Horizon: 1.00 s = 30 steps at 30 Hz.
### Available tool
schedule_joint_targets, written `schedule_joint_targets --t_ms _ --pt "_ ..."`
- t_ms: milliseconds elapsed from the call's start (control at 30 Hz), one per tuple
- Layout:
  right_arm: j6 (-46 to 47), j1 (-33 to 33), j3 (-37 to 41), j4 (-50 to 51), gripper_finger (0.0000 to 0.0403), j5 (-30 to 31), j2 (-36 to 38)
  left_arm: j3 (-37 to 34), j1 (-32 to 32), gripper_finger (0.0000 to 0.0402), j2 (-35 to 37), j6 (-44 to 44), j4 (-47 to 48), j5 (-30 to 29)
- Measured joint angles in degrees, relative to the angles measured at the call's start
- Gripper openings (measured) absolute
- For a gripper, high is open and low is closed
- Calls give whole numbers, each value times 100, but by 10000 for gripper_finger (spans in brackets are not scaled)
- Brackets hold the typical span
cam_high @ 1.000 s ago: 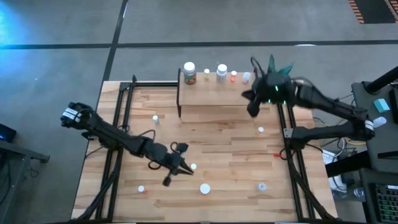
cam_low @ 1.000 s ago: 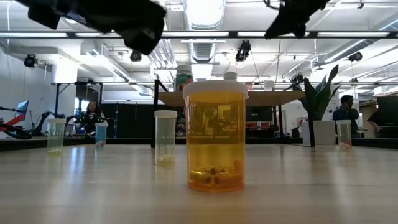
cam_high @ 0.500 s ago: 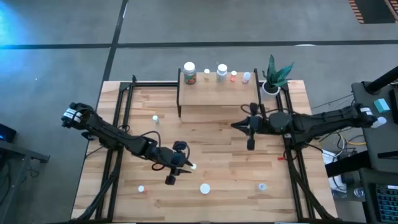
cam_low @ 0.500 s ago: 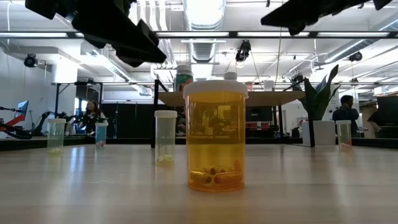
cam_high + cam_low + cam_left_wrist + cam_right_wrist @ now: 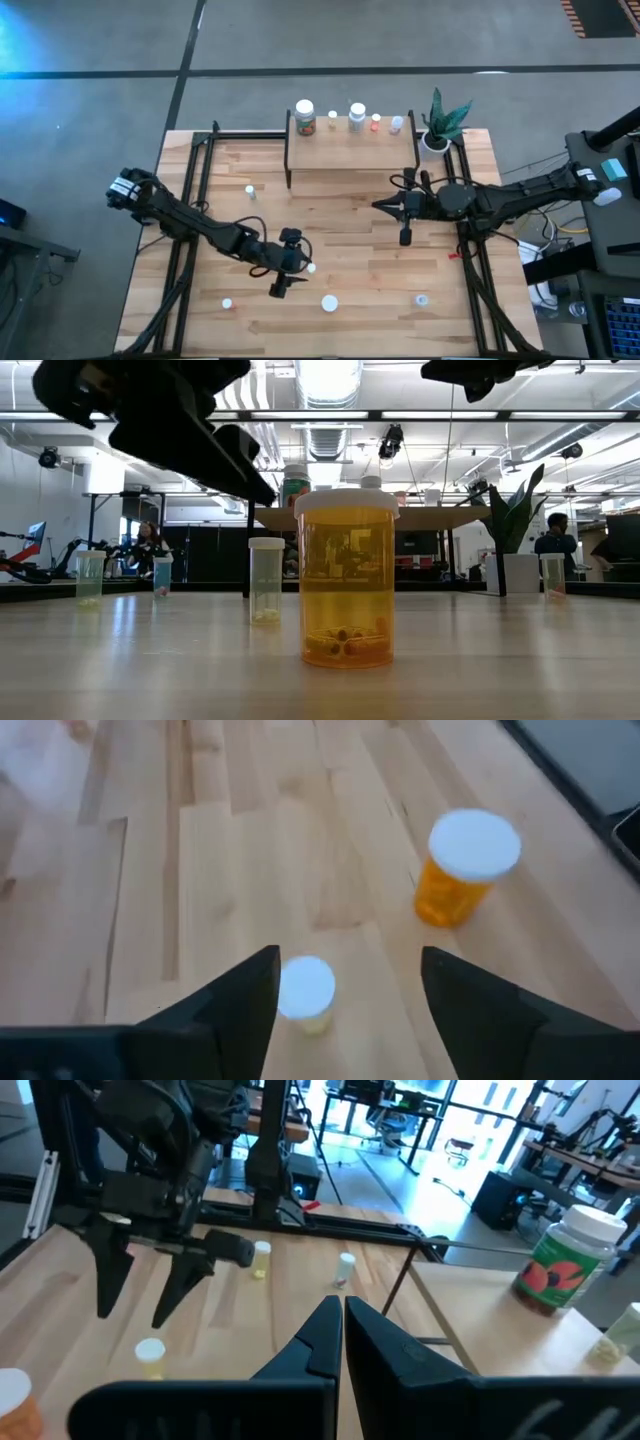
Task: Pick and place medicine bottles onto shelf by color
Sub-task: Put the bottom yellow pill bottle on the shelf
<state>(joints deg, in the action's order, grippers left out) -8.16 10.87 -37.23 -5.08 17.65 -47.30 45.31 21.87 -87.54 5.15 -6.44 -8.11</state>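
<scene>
A: High view: we see the left gripper (image 5: pixel 283 277) hanging mid-table beside a small white-capped pale-yellow vial (image 5: pixel 311 268); the right gripper (image 5: pixel 403 222) waits before the light-wood shelf (image 5: pixel 350 150).

B: Left wrist view: our fingers (image 5: pixel 235 1005) are spread, the upright vial (image 5: pixel 305 990) just ahead between them.

A: Right wrist view: fingers (image 5: pixel 318 1342) pressed together.

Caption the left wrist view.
Open left gripper hovering over a small yellow vial, orange bottle beyond.
</scene>
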Motion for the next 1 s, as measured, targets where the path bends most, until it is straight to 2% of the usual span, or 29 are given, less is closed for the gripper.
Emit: schedule_joint_targets --t_ms 133,267,433,600,767,867,1000 --pt "0 0 0 -2 9 0 -16 187 10 239 -118 -1 -27 -33" --pt "-82 0 0 4 9 0 -51 439 100 251 -138 -196 -61 201" --pt "-92 0 2 -21 9 2 -51 854 319 256 -715 -852 4 776" --pt "-104 0 2 -41 9 46 -89 1507 385 257 -1346 -909 -32 806" --pt "-175 -2 2 -99 9 52 -174 1830 385 257 -1575 -1028 371 861" --pt "-300 -2 2 -168 9 50 -243 1929 385 257 -1509 -1038 909 689" --pt "-429 -2 4 -195 9 50 -335 1845 382 257 -1172 -1003 1385 40"
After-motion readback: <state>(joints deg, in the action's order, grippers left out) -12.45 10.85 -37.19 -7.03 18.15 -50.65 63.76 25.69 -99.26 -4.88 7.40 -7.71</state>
